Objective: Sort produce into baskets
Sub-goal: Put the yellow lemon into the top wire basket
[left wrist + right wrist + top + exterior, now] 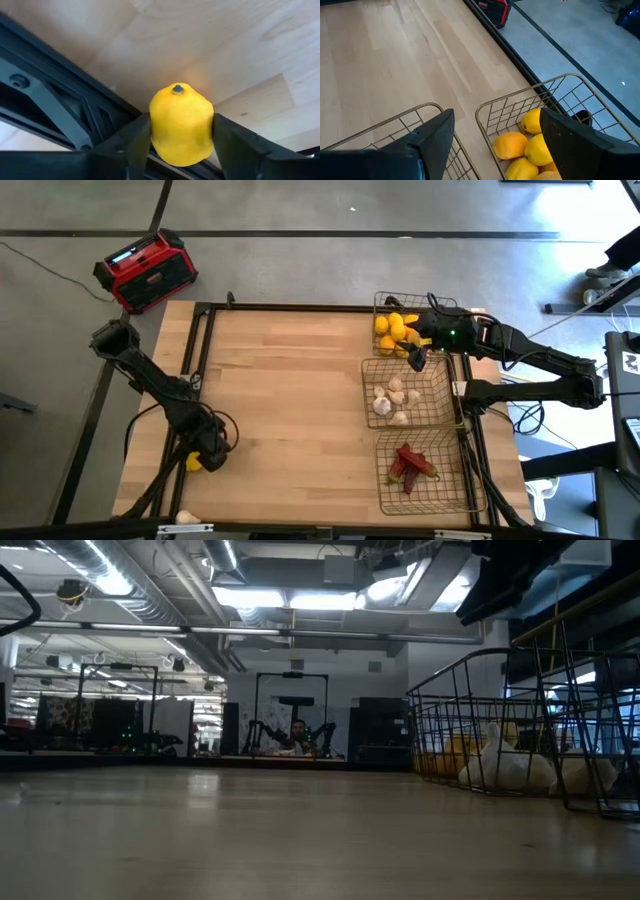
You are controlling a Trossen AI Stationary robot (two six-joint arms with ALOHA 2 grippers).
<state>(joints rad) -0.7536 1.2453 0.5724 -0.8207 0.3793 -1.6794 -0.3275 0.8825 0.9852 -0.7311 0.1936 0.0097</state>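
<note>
— Lemon sits right between your left jaws, a finger pressed on each flank, stem end pointing away from the wrist. You have it at the worktop's near-left corner.

— And where does it go?

— Clear across: the lemon basket is at the far right, beside the garlic basket. Your right jaws hover over those baskets, spread wide, holding nothing. A garlic bulb waits near your left arm too.

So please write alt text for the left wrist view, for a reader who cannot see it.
A yellow lemon sits between the left gripper's two dark fingers, which touch its sides. Behind it are the wooden table and a black frame rail.
</note>
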